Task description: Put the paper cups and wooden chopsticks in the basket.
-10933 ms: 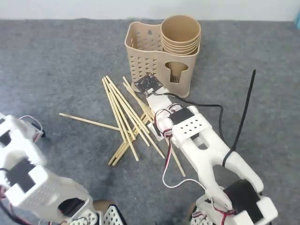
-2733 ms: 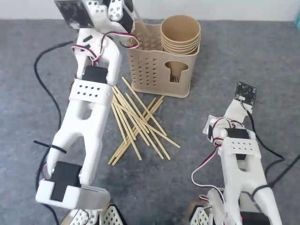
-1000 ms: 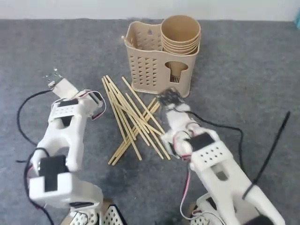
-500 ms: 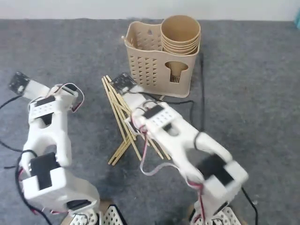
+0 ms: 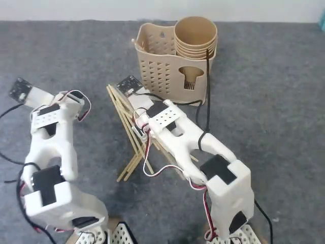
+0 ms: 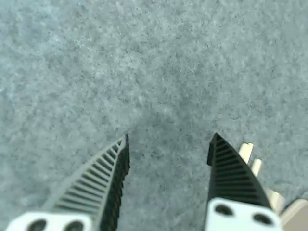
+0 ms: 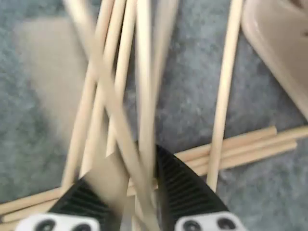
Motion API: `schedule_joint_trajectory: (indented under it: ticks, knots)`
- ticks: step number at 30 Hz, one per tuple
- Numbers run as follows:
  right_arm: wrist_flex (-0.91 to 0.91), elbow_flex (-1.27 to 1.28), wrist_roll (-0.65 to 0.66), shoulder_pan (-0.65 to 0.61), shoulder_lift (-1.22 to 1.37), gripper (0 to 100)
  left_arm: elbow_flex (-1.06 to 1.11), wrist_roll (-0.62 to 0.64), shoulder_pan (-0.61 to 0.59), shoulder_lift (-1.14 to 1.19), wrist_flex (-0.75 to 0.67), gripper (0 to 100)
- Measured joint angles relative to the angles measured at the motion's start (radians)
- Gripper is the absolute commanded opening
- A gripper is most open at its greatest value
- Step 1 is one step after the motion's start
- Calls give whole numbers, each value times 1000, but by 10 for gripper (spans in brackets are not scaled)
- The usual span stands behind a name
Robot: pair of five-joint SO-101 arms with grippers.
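The wooden chopsticks [image 5: 124, 120] are lying in a loose, crossing heap on the bench [image 5: 269, 101], just in front of the basket [image 5: 158, 71]. They are thin, round, pale sticks. Several are running side by side, and others are crossing under them at an angle.

The paper cups [image 5: 196, 35] are sitting nested in one tan stack, upright, in the basket's right-hand compartment.

The right tool [image 7: 134, 155] is sitting down in the heap. Its ribbed black fingers are almost shut, with sticks lying around them. You are seeing one beige corner of the basket close beside that spot in the right wrist view.

The left tool [image 6: 168, 144] is hanging over bare bench, well apart from the sticks, with its fingers spread wide.

Compared with half a second ago:
- The right arm [image 5: 188, 142] is reaching slightly farther across the heap.
- The far ends of the sticks are lying a little nearer the left arm [image 5: 51, 132].
- The black cable [image 5: 207, 76] is now running up across the basket's front.
- The left arm, the basket and the cups are staying where they were.

The basket is beige moulded plastic with rounded corners, and rows of small slots are perforating its walls. The bench is wearing a grey, fibrous, carpet-like covering.
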Motion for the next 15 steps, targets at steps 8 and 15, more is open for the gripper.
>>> schedule_joint_trajectory:
  ticks: [8, 15]
  knots:
    - [8, 173, -9, 0, -173, 52, 0, 0, 0, 0, 0, 253]
    - [-25, 270, 17, 0, -207, 182, 0, 0, 0, 0, 0, 253]
